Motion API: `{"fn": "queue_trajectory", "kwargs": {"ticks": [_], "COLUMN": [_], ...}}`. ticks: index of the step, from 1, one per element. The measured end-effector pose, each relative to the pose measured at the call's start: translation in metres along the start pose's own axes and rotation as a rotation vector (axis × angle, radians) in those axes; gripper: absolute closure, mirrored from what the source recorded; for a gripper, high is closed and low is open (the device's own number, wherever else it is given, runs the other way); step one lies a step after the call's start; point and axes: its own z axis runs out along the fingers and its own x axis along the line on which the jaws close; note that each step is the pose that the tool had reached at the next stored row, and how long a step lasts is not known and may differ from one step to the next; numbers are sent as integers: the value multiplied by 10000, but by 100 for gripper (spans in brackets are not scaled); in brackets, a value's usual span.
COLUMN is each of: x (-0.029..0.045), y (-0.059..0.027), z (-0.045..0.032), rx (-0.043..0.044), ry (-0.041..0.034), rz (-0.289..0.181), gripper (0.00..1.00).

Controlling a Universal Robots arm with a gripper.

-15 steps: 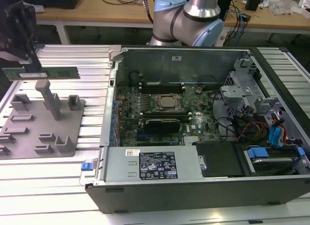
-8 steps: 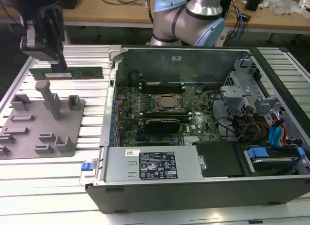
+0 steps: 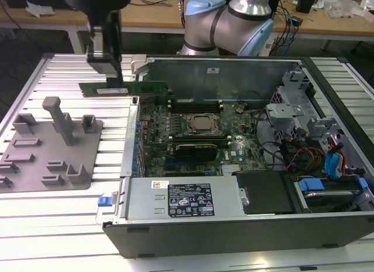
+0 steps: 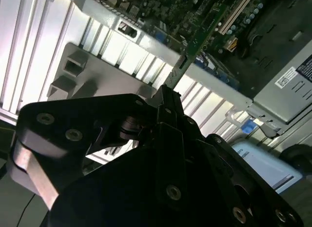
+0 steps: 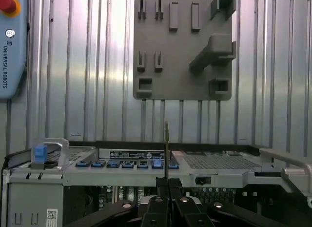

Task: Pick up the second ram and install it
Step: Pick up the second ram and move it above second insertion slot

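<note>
Jaws clenched on the second ram (image 3: 146,87), gripping from above near mid-length. Stick hangs level on its long edge, straddling the case (image 3: 222,67) side wall at the exterior view's left: one end out over the tabletop (image 3: 64,70), the other just inside above the motherboard (image 3: 155,117) corner. Long axis looks parallel to the memory slots (image 3: 196,106), which lie further inside the case. The first wrist view has the ram (image 5: 166,139) edge-on, rising straight out between the jaws.
</note>
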Motion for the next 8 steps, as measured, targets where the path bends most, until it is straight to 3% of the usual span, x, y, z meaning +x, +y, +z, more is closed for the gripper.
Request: {"fn": "queue_trajectory", "kwargs": {"ticks": [2, 4, 5, 8], "x": [3, 3, -9, -36], "y": [-95, -400, -495, -618], "z": [1, 19, 32, 48], "rx": [-28, -173, -223, -260], "ry": [1, -4, -6, -7], "rz": [0, 1, 3, -4], "gripper": [91, 91, 91, 91]}}
